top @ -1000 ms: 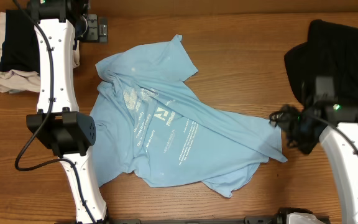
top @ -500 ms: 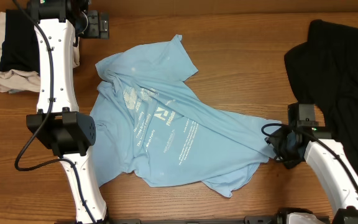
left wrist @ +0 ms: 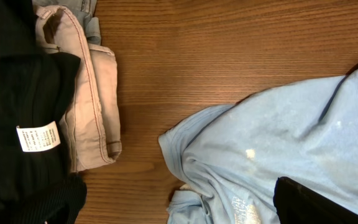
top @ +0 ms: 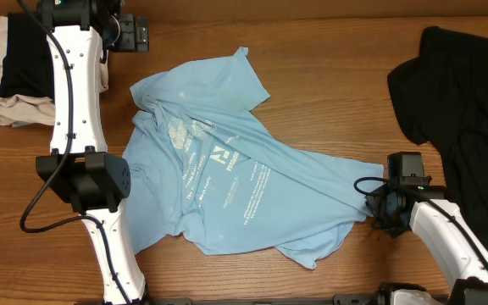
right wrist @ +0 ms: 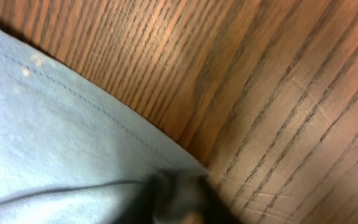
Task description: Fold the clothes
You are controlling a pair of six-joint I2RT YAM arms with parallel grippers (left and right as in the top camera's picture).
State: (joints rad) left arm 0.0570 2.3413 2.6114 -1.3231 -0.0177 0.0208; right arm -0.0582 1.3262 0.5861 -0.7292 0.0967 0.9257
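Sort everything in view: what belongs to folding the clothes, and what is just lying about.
Job: light blue T-shirt, crumpled mid-table; black garment, heaped at right.
Lying about: beige garment and folded black garment, stacked far left.

- Light blue T-shirt (top: 227,178): unfolded, rumpled, white chest print facing up, spread across the centre.
- Black garment (top: 468,102): loosely heaped, far right.
- Black and beige garments (top: 11,76): stacked, far left.

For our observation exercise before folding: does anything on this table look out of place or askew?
Yes. The light blue short-sleeved T-shirt lies crumpled and skewed on the wooden table; the large black cloth garment sits heaped, unfolded, at the right edge.
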